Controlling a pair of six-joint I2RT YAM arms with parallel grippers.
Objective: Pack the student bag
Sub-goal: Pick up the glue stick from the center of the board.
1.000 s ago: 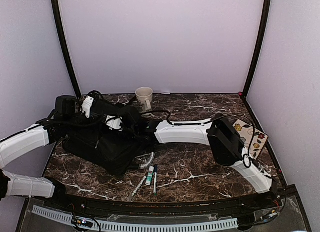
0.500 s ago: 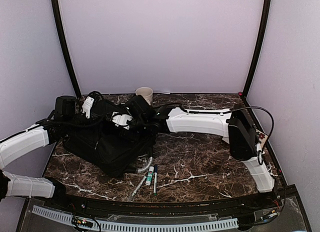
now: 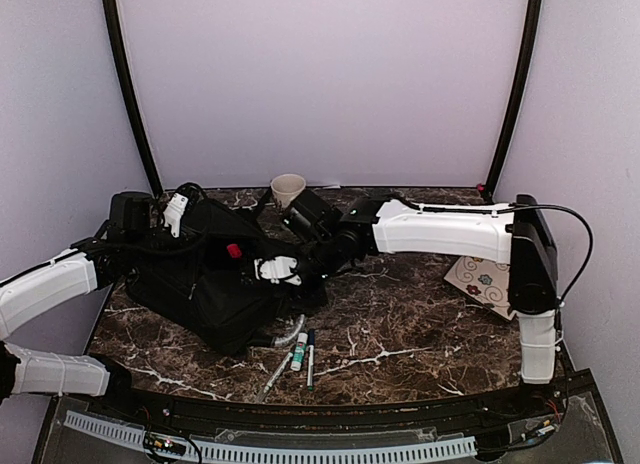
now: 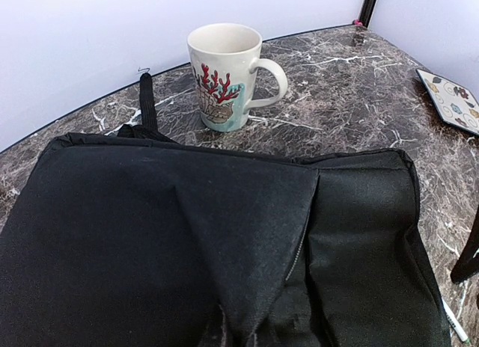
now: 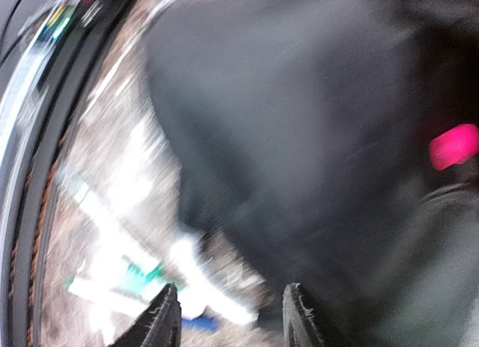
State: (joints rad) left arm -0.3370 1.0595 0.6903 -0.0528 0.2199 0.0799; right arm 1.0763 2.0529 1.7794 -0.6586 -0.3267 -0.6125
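Black student bag (image 3: 200, 284) is lying flat on the left half of the marble table (image 3: 400, 329), long axis running far-left to near-centre, grey handle (image 3: 291, 331) end pointing nearward.
At its far end the left gripper (image 3: 190, 216) is clamping tight on a raised fold of cloth; the right gripper (image 5: 230, 317) is hovering over its near-right edge, fingers (image 5: 161, 317) parted, gripping nothing. A mug (image 4: 224, 78) is standing just behind it, pens (image 3: 303, 356) lying just before.

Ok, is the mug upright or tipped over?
Upright: the mug stands on its base, open mouth facing up.
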